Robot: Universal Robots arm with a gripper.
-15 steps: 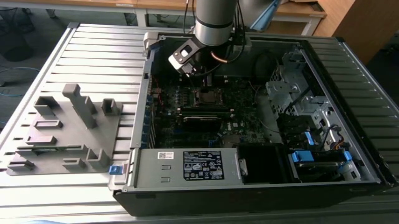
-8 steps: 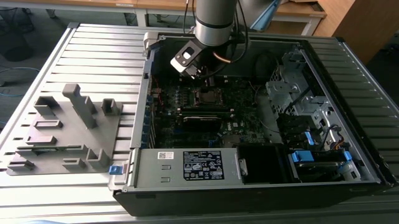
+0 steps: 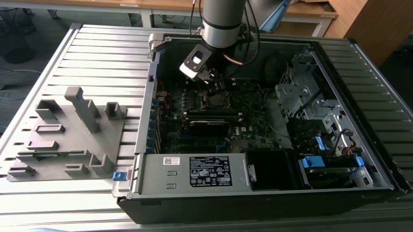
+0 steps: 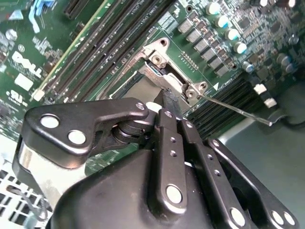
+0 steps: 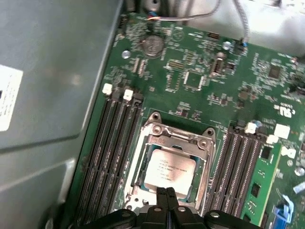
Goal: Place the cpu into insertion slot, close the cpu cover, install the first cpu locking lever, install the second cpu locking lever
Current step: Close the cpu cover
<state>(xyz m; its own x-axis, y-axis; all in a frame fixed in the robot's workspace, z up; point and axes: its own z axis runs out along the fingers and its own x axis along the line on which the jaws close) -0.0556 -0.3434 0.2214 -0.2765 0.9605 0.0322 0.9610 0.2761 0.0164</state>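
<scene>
The cpu [image 5: 153, 172], a pale square chip, lies in the insertion slot [image 3: 216, 100] on the green motherboard. The silvery cpu cover [image 5: 177, 135] lies flat around it as a frame, and the chip's face shows through its window. My gripper [image 5: 166, 192] is shut, its two black fingertips pressed together with nothing between them, right at the edge of the cover. In the second wrist view the gripper [image 4: 167, 98] tip sits against the cover's [image 4: 164, 71] free end. A thin locking lever [image 4: 238, 112] sticks out sideways from the socket, unlatched. In the exterior view the gripper [image 3: 216, 82] hangs just above the socket.
Long black memory slots [image 5: 107, 152] flank the socket on both sides. The grey case wall [image 5: 47, 95] stands close by. A power supply box [image 3: 193, 171] and a drive cage [image 3: 303, 96] fill the case's other parts. A grey fixture block [image 3: 71, 135] sits on the exterior view's left.
</scene>
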